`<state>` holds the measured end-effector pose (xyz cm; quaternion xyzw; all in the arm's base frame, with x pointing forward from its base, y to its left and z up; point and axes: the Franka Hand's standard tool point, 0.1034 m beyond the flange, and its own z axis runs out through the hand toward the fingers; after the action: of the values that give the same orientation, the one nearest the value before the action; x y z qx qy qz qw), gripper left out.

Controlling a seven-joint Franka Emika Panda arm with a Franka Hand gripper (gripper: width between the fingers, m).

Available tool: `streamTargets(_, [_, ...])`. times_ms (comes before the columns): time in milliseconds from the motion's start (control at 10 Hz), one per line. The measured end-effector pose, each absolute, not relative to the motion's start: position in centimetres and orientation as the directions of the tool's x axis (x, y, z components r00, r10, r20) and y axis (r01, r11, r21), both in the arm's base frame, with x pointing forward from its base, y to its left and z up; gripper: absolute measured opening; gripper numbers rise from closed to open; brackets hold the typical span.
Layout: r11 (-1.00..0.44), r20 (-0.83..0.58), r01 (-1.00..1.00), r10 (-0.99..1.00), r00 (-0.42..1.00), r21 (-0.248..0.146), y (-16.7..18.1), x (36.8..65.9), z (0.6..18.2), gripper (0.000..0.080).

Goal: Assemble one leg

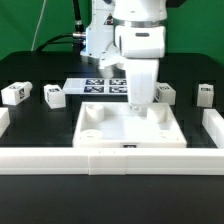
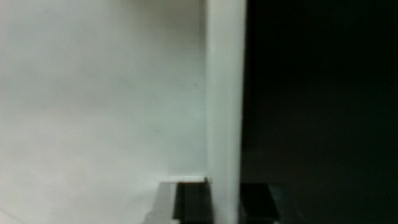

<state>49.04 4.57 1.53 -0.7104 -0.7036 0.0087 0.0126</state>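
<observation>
Four small white legs with tags lie on the black table: two at the exterior view's left (image 1: 15, 93) (image 1: 53, 95) and two at its right (image 1: 165, 93) (image 1: 205, 94). None is held. The large white square panel (image 1: 130, 130) lies in the middle. My gripper (image 1: 138, 103) reaches down at the panel's far right edge. In the wrist view the panel (image 2: 107, 100) fills one side, and its raised rim (image 2: 224, 90) runs between my gripper's (image 2: 224, 200) dark fingertips (image 2: 192, 203). They press on it from both sides. No leg shows in the wrist view.
The marker board (image 1: 105, 85) lies behind the panel, partly hidden by the arm. White rails line the front (image 1: 110, 160) and both sides (image 1: 214, 125) of the work area. Black table (image 2: 320, 100) shows beside the panel's rim.
</observation>
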Motion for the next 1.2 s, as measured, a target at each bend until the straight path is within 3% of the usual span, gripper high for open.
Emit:
streamTargets(500, [-0.031,0.023,0.999,0.999,0.032,-0.014,8.7,50.3,1.5,0.0058])
streamTargets(1100, [-0.063,0.021,0.998,0.998,0.064,-0.018,9.1,50.2,1.5,0.0058])
streamTargets(1200, [-0.064,0.021,0.998,0.998,0.064,-0.018,9.0,50.2,1.5,0.0144])
